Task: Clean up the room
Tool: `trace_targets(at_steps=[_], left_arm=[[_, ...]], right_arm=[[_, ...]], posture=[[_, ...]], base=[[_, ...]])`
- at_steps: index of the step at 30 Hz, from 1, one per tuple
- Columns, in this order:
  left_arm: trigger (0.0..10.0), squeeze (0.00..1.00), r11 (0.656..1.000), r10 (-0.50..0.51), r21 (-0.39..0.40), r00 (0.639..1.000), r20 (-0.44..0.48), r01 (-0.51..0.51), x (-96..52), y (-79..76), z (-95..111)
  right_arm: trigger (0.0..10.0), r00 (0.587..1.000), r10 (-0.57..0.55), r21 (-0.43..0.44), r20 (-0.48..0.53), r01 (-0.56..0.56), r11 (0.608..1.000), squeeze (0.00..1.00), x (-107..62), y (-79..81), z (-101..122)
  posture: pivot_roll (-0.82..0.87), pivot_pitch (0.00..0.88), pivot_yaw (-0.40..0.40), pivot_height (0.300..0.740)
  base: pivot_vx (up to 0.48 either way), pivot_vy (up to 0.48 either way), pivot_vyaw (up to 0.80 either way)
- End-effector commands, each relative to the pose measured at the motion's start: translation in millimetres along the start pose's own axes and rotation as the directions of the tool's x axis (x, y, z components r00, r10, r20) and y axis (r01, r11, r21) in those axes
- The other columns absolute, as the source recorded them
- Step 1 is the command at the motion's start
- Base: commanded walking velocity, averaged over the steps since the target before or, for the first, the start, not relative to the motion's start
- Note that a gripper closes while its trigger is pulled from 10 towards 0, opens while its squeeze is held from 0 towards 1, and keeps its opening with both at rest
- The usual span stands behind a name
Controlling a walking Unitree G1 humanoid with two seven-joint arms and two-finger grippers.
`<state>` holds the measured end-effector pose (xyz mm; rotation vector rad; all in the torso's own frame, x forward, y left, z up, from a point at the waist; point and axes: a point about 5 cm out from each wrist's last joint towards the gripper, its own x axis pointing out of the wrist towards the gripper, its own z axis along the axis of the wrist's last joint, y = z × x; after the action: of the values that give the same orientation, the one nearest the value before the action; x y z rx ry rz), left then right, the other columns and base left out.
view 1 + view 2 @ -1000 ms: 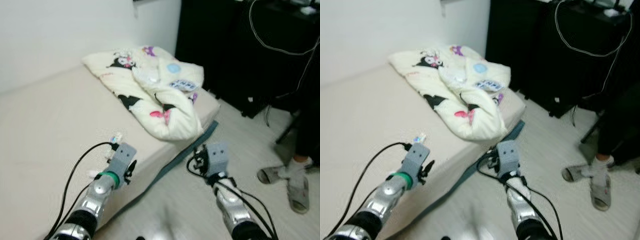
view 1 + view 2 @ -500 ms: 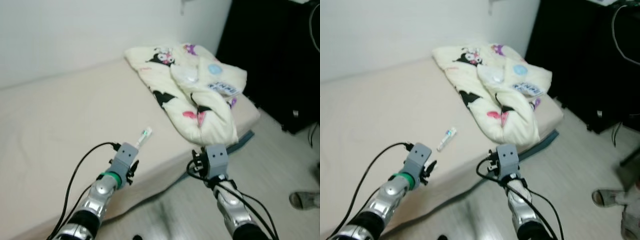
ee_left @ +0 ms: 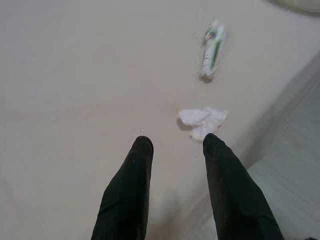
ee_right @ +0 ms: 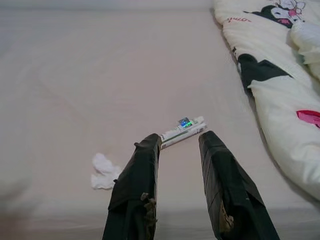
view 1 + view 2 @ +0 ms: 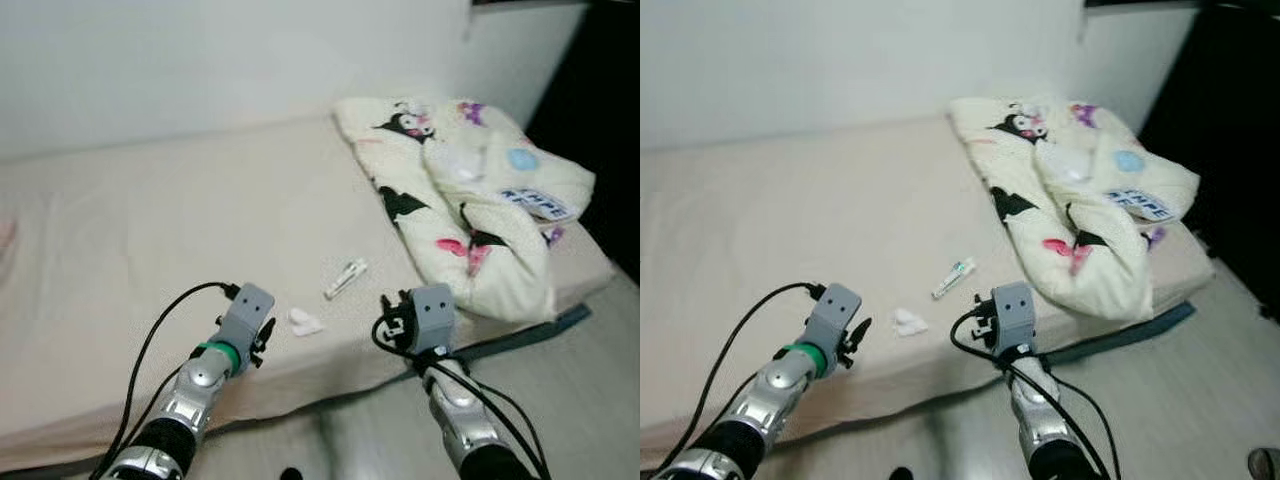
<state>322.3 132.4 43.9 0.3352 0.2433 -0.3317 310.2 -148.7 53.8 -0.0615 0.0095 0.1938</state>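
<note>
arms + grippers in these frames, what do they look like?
Two silver metallic arms with black joints and looping black cables. Each wrist carries a boxy grey camera block. The left arm has a green ring behind its block. The left gripper and right gripper each have two long black fingers.

Head stereo down over bed (image 5: 150,220)

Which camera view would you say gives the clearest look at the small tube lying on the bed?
The left wrist view: the tube is close, unobstructed, its green-and-white print visible. In the right wrist view a finger overlaps its end. Both eye views show it small, beside the crumpled tissue.
</note>
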Motion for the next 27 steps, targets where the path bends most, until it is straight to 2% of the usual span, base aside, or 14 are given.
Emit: trace_targets(at_steps=[1,14,27], left_arm=[[10.0,0.0,1.0,-0.014,0.007,1.0,-0.005,0.014,-1.3,-3.2,-3.1],[10.0,0.0,1.0,-0.016,-0.002,1.0,-0.015,0.016,-1.0,-3.1,-3.7],[10.0,0.0,1.0,-0.013,-0.012,1.0,-0.023,0.013,-0.9,-2.3,-4.5]], right_arm=[[10.0,1.0,-0.014,0.013,-0.013,0.014,1.0,0.0,-3.0,-2.9,-3.5],[10.0,1.0,-0.01,0.012,-0.02,0.01,1.0,0.0,-3.5,-1.5,-4.6],[10.0,1.0,-0.001,0.014,-0.023,0.002,1.0,0.0,-3.7,-0.1,-5.3]], posture=[[0.01,0.055,0.051,0.74],[0.01,0.065,0.056,0.74],[0.01,0.065,0.056,0.74]], base=[[0.48,0.0,0.0],[0.476,0.0,0.0],[0.0,0.0,0.0]])
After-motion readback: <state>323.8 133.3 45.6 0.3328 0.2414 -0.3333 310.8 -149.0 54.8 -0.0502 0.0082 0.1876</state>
